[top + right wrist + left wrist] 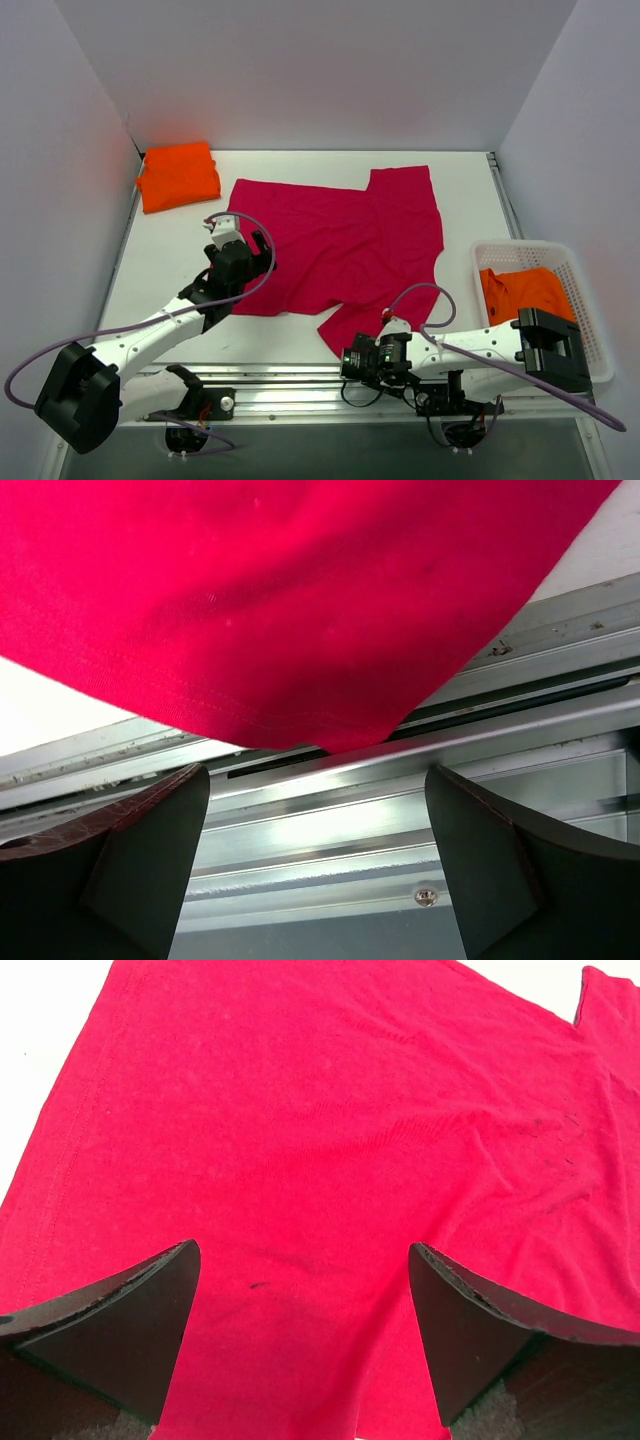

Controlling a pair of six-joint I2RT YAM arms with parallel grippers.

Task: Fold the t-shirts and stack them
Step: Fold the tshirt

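Pink shirt unfolded. Left gripper, right gripper spread, empty. Hem just ahead of right: likely your next pinch.

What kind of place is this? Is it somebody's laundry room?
Probably not a home. It looks like a robot test bench: a left robot arm and a right robot arm mounted at a metal rail, and a white table boxed in by plain walls, with a pink t-shirt spread on it.
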